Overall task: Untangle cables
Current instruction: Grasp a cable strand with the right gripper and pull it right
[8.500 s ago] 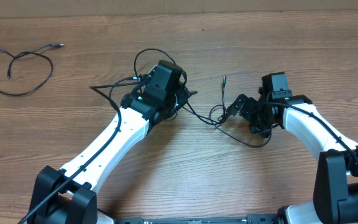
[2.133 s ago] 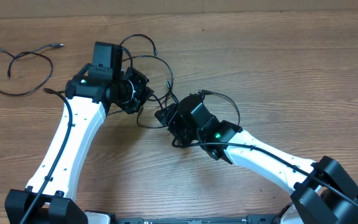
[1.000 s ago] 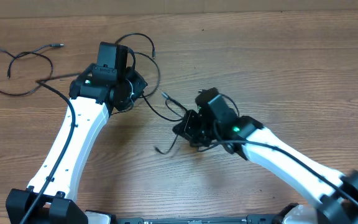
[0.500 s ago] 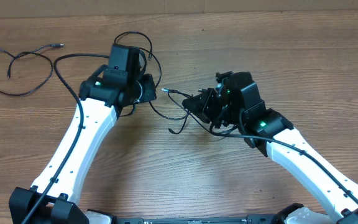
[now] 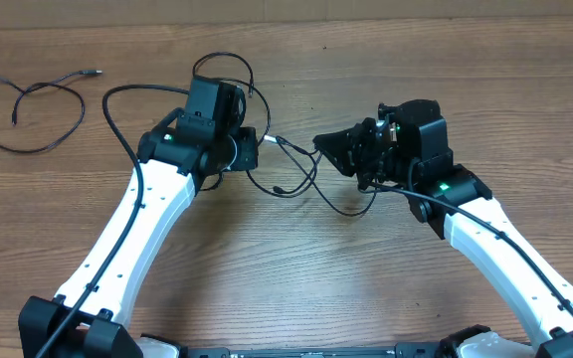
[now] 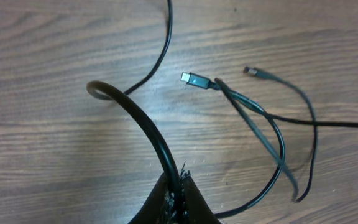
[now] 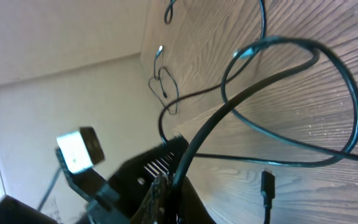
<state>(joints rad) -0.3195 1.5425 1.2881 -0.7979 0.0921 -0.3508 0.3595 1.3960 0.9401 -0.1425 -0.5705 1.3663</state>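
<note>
- Left gripper (image 5: 253, 150): jaws pressed together, pinching one strand of the cables (image 5: 316, 167). The cables hang as a loose tangle above the table (image 5: 296, 288), in the gap between the two grippers.
- Left wrist view: the pinched strand leaves the left gripper (image 6: 178, 190) at its fingertips and arches ahead and to its left. It then runs on as a thin line straight ahead and out of the picture.
- Silvery plug (image 6: 191, 79): lies ahead of the left gripper, slightly to its right, held up above the wood. Its cord doubles back toward the gripper in long narrow loops.
- Dark plug (image 6: 251, 71): lies farther to the right than the silvery plug, near it but not touching. Its cord curves back alongside those loops.
- Right gripper (image 5: 336, 149): jaws closed on another strand of the cables. It faces the left gripper, near it but apart.
- Right wrist view: the strand rises from the right gripper (image 7: 166, 184) and opens into a wide loop ahead of the fingers. This loop hangs above the wood.
- Separate cable (image 5: 68, 78): lies alone on the table in an open curl, well apart from both grippers, out beyond the left gripper's side of the tangle.
</note>
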